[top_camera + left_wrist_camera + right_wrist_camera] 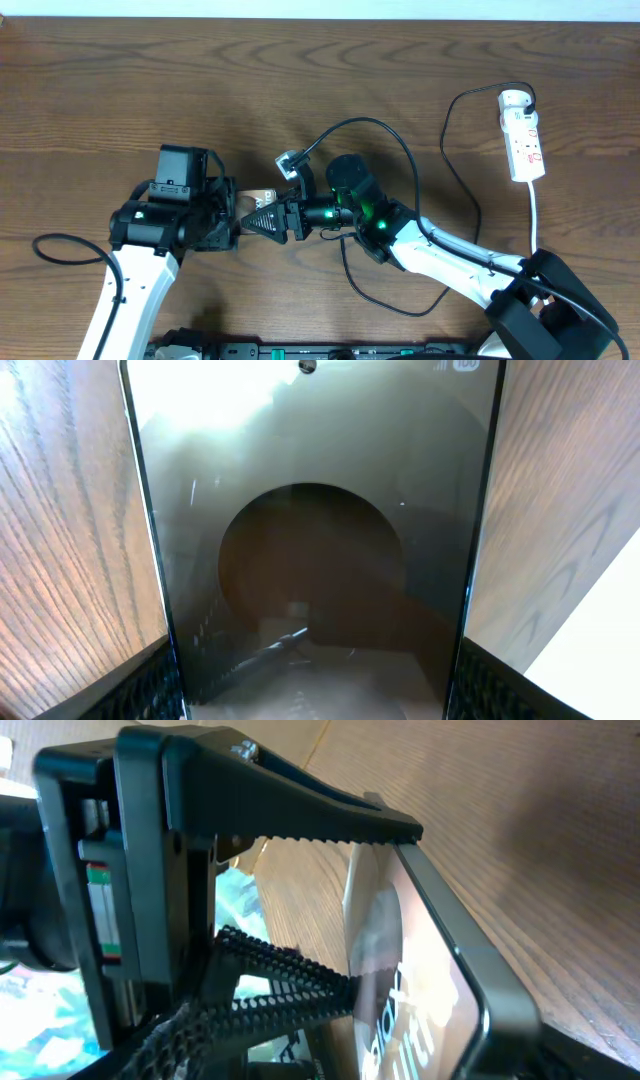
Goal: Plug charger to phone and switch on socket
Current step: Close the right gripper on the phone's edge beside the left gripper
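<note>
The phone (pixel 310 510) fills the left wrist view, glossy, with a round dark reflection. My left gripper (pixel 315 690) is shut on its two long edges. In the overhead view the left gripper (pixel 228 215) holds the phone (pixel 262 195) well above the table. My right gripper (pixel 262 222) points left at the phone, its fingers open. The charger (pixel 450 150), a thin black cable, runs from its black plug in the socket (pixel 522 135) down and under my right arm. Its tip is hidden. The right wrist view shows the phone (pixel 430 980) with white lettering.
The socket's white cord (pixel 535 215) runs down the right side to my right arm's base. A thicker black robot cable (pixel 365 122) arcs over the right wrist. The left gripper's toothed fingers (pixel 300 815) stand close in front of the right wrist camera.
</note>
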Motion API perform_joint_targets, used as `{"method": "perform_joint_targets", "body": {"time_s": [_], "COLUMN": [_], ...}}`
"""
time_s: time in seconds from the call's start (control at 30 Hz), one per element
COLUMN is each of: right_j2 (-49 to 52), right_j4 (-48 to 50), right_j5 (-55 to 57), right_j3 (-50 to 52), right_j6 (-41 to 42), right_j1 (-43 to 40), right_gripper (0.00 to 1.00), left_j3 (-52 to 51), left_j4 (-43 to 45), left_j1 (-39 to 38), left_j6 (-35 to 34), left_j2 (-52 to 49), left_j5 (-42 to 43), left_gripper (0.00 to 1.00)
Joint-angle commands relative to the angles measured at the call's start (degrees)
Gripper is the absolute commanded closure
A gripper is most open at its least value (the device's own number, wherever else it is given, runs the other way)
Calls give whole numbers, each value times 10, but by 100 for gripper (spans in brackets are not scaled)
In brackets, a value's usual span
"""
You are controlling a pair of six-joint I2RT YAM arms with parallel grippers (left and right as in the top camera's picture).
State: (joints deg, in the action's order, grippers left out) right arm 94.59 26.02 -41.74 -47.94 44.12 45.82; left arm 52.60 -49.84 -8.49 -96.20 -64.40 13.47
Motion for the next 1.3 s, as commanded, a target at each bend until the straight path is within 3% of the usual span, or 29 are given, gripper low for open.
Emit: {"method": "perform_joint_targets", "body": {"time_s": [0.0,0.17,0.33,0.43,0.9,1.27], "right_j2": [2,2,2,2,2,2], "right_j4": [1,1,0,-1,-24,-21], "right_j5": [9,10,11,12,33,39], "right_j3": [-7,-7,-7,-7,-7,-7], "right_j6": [-2,-2,-2,-3,-5,-5], "right_j1": [4,4,4,4,4,4], "right_gripper": [26,36,39,47,48,59], "left_j3": [17,17,17,17,17,17], "left_j4": [7,11,11,11,11,11], "left_j1": [-8,-9,-9,-9,-16,-16], "left_j6": [-8,-10,-10,-10,-10,-10], "left_j2": [0,0,0,0,0,0], "left_j5": [7,22,41,42,52,52], "left_gripper": [93,92,93,93,93,93]}}
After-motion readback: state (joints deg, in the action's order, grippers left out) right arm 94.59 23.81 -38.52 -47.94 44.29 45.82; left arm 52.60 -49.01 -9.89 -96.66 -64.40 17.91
